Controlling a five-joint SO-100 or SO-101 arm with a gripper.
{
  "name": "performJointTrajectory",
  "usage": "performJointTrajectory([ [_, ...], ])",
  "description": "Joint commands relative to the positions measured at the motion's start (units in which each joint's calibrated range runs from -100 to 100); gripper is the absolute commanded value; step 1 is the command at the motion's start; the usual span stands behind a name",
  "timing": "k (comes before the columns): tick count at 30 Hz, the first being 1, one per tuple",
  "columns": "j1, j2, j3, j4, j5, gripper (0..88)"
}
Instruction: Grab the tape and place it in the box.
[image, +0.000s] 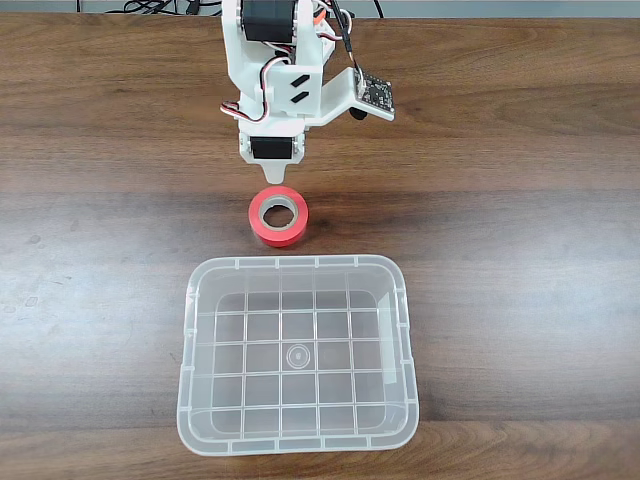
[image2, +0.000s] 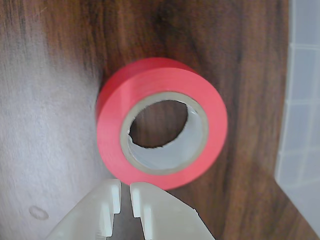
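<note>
Wrist view shows the tape lying flat on the bench, core up, beside the box, with the fingers nearly closed, empty, at its near edge, apparently poised for a grasp.

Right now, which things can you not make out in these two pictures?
- Arm: fixed view, its upper part is cut off by the top edge.
- Gripper: wrist view, the bottom edge cuts off all but the fingertips.
- Box: wrist view, blurred, cut by the right edge.
- Tape underside: hidden against the table.
</note>
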Motion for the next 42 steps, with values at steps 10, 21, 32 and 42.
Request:
performJointTrajectory([
  [10, 1.04, 0.05, 3.88, -3.80, 0.82, 18.3],
  [21, 0.82, 0.86, 4.49, -4.66, 0.82, 18.8],
  [32, 1.04, 11.16, 3.70, -9.28, 0.88, 18.7],
  [42, 1.04, 11.72, 3.70, -10.05, 0.93, 2.5],
])
